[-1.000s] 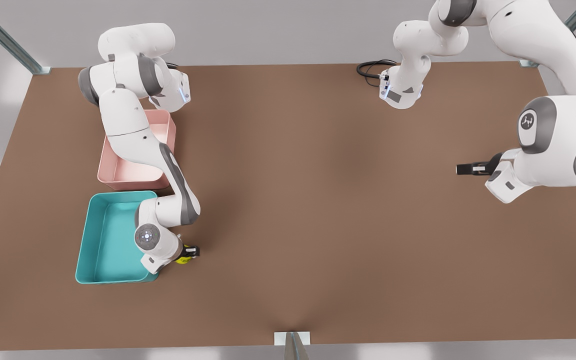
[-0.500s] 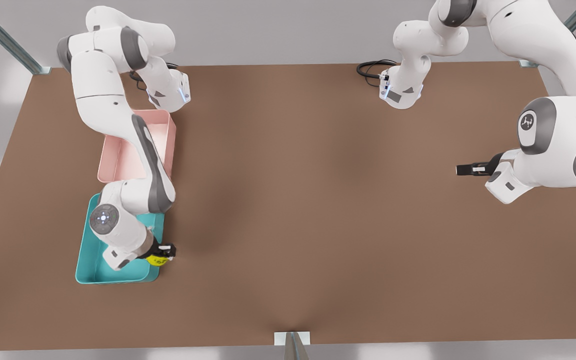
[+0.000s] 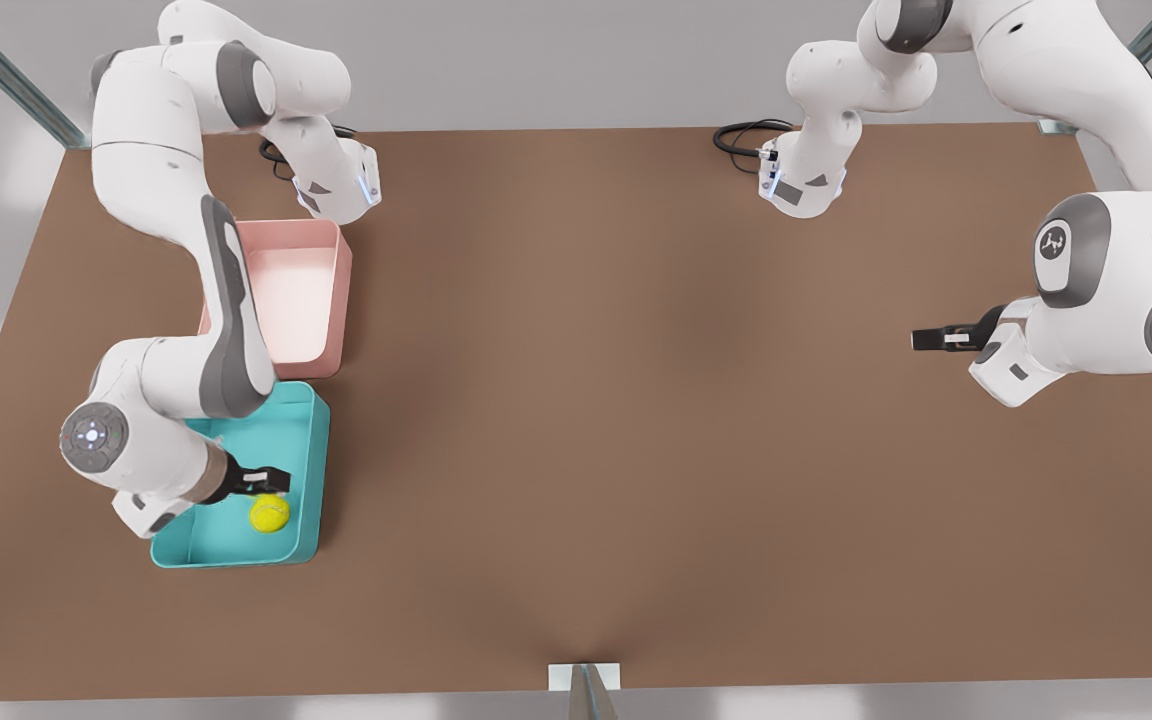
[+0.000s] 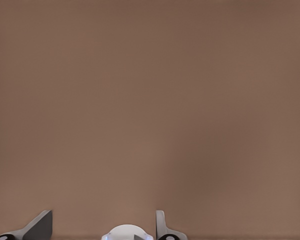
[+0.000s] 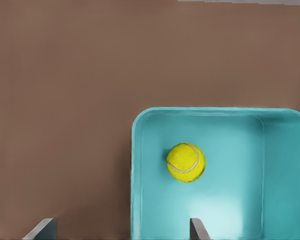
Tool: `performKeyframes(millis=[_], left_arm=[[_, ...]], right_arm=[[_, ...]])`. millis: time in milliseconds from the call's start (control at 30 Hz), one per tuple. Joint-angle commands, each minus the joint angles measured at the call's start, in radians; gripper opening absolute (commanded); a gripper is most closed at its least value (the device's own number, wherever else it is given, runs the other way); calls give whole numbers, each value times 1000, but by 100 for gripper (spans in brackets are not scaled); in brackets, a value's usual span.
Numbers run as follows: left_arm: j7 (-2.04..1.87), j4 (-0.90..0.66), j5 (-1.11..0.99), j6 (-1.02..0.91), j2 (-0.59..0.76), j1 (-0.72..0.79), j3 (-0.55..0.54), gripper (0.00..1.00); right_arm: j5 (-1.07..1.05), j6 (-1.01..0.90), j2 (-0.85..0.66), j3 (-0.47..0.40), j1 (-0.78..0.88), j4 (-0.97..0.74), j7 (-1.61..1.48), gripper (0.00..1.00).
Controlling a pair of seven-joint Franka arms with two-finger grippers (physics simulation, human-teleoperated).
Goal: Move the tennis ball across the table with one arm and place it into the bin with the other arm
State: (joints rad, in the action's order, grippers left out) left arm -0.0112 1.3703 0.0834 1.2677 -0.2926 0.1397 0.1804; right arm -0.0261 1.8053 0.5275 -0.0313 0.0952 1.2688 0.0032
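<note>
The yellow-green tennis ball (image 3: pixel 269 514) (image 5: pixel 185 162) lies on the floor of the teal bin (image 3: pixel 320 470) (image 5: pixel 135 175), near the bin's front corner at the front view's right. My right gripper (image 3: pixel 266 481) (image 5: pixel 120 226) hovers just above the ball, open, its fingers wide apart with nothing between them. Over bare brown table (image 3: pixel 636 400) at the front view's right, my left gripper (image 3: pixel 928 339) (image 4: pixel 102 223) waits open and holds nothing.
A smaller pink tray (image 3: pixel 334 300) stands right behind the bin, touching or nearly touching it. A black cable (image 3: pixel 736 135) loops at the far table edge beside an arm base. A metal bracket (image 3: pixel 584 678) sits at the near edge.
The right arm swung toward the front view's left, carrying the ball from beside the bin to over it. Its gripper opened, and the ball now lies in the bin. The left arm stayed still.
</note>
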Motion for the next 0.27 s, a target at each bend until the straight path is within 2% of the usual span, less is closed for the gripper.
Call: performKeyframes(millis=[0,33,100,233], left_arm=[[-3,0,-1,-1,1,0,-1,100],[-3,0,-1,-1,1,0,1,100],[-3,0,-1,-1,1,0,-1,100],[-3,0,1,-1,1,0,-1,100]], right_arm=[[34,-501,-87,1,15,-75,130,100],[29,-531,-194,1,14,-20,143,100],[32,-511,-300,1,-26,70,121,100],[29,-463,-362,4,-42,141,103,100]])
